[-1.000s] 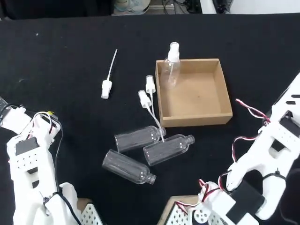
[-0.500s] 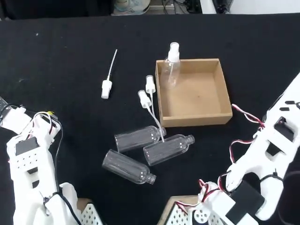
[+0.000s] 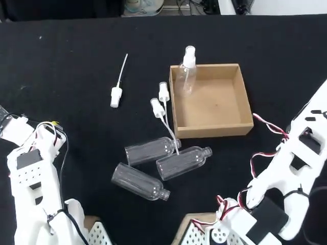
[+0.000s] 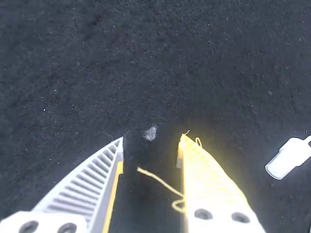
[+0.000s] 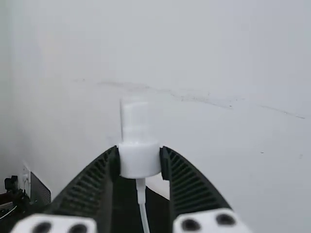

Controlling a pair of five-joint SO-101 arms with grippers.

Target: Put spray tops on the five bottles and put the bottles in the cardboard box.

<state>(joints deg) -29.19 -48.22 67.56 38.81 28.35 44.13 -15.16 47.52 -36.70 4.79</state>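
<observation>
Black tabletop (image 4: 146, 58) sits under the left tool (image 4: 151, 141), partly open and empty; right tool (image 5: 139, 156) clamps a spray top (image 5: 135, 121), white wall (image 5: 218, 58) behind.

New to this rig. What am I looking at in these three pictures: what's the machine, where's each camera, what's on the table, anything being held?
Two white robot arms sit side by side at a black table. The wide picture comes from a fixed camera looking down on it. The other two come from cameras on the arms' wrists, each looking along its own gripper.

On the table are a cardboard box with one capped bottle in a corner, three open bottles lying on their sides, and three loose spray tops.

The left gripper is open and empty over the table, with a spray top lying nearby. The right gripper is shut on a spray top, and its camera faces a pale surface.
</observation>
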